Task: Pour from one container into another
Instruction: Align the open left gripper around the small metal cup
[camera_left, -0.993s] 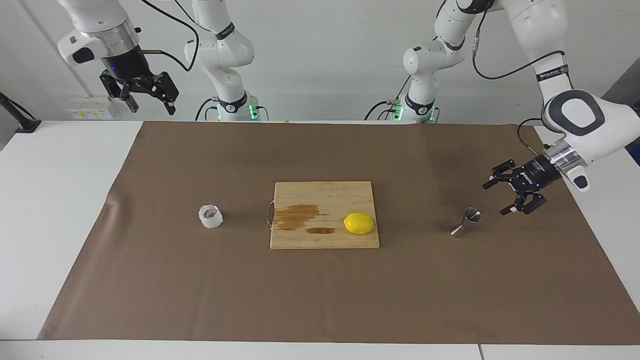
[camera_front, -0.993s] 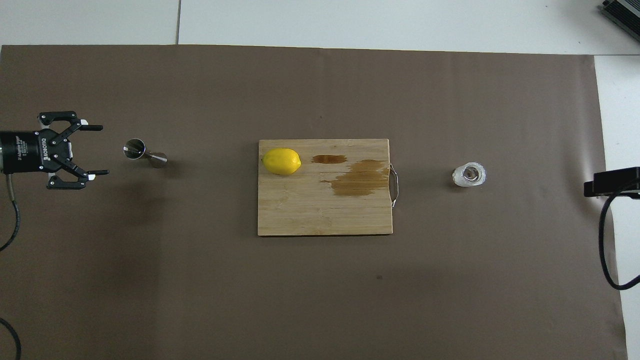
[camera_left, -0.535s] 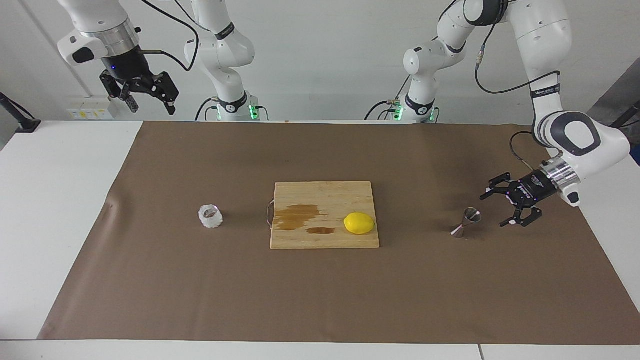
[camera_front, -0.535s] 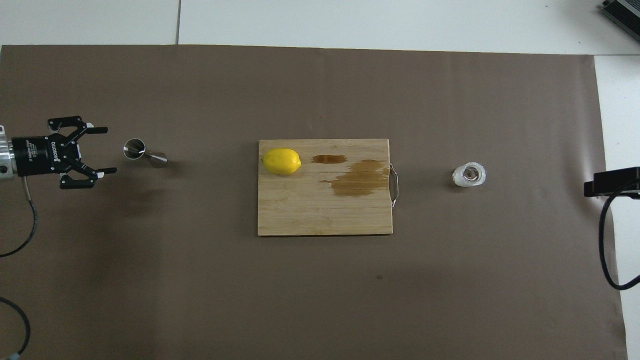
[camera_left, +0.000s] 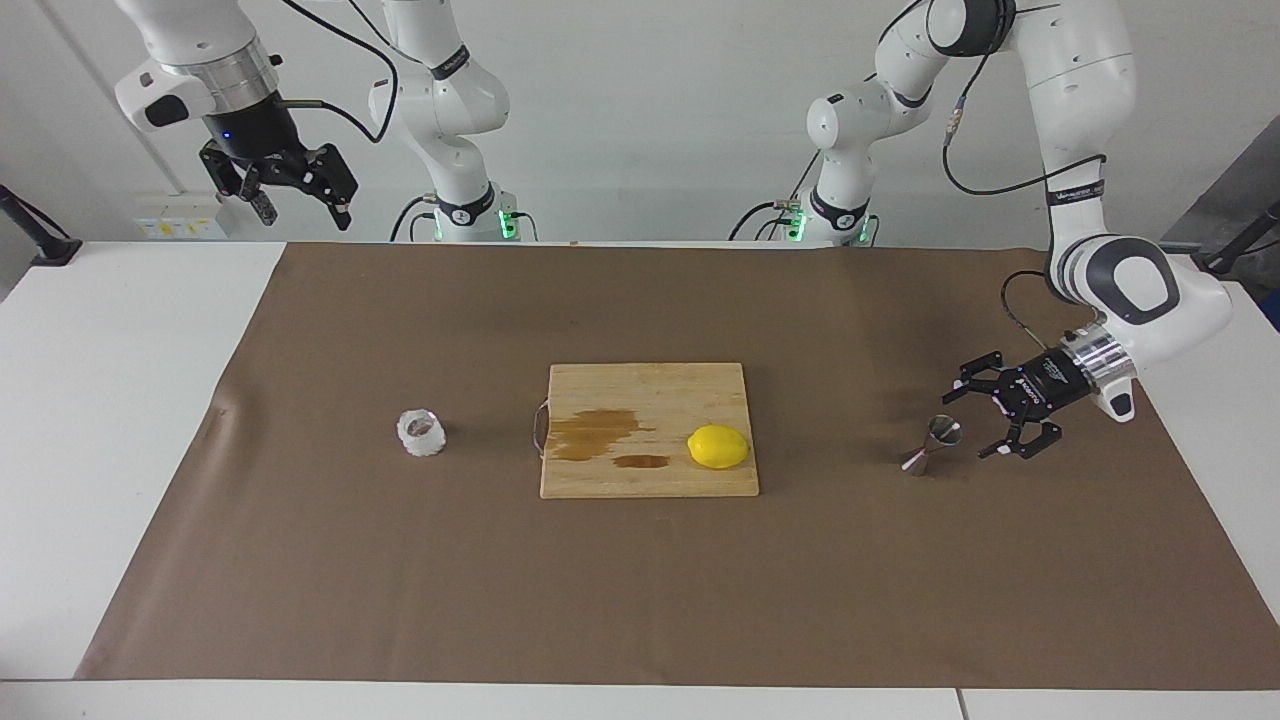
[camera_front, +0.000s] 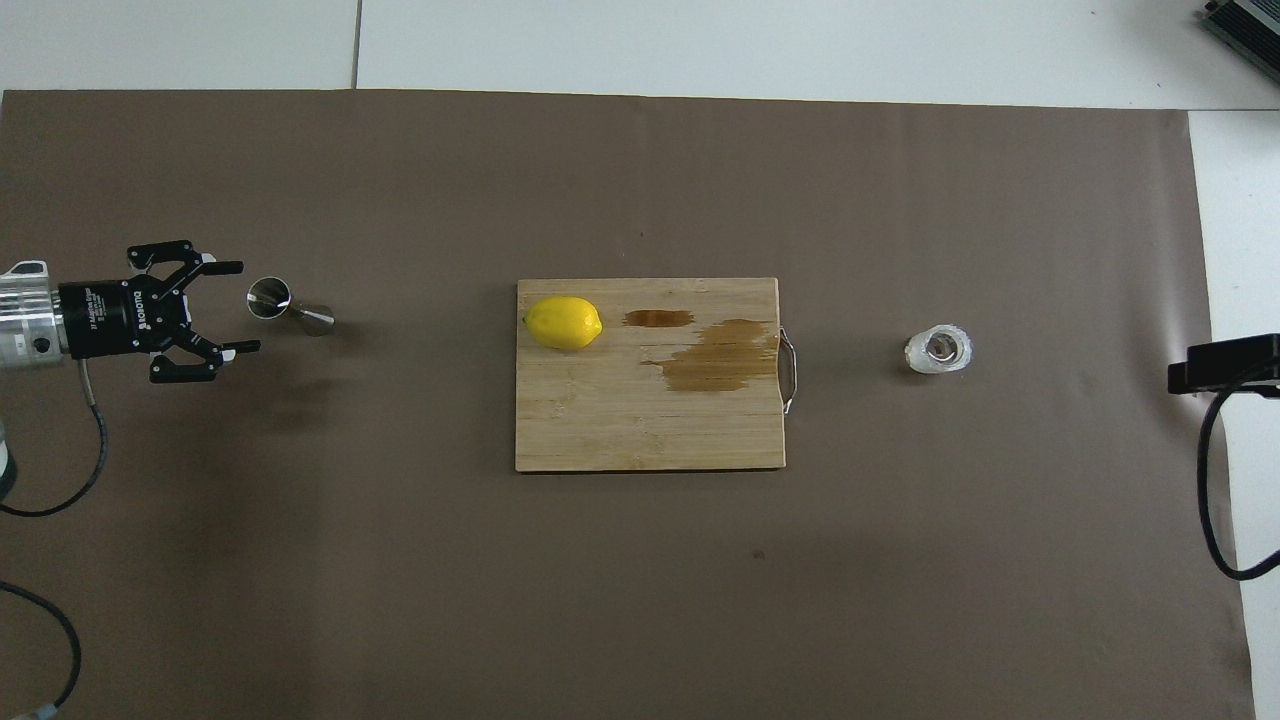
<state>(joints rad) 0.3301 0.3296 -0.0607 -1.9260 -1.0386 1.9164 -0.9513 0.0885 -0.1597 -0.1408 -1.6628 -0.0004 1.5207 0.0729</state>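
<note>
Hovering open beside the jigger (camera_left: 932, 444) — left gripper (camera_left: 972, 421); right gripper (camera_left: 300, 207) waits.

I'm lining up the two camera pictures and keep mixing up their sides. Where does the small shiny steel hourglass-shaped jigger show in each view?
Facing view: the small shiny steel hourglass-shaped jigger stands on the brown mat at the picture's right, beside the open left gripper.
Overhead view: the jigger appears at the picture's left.
Shared landmark: the yellow lemon on the wooden cutting board lies at the board's jigger end.

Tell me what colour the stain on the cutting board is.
Dark brown, a wet-looking patch on the pale wooden cutting board, beside the lemon. Overhead view shows it best.
</note>
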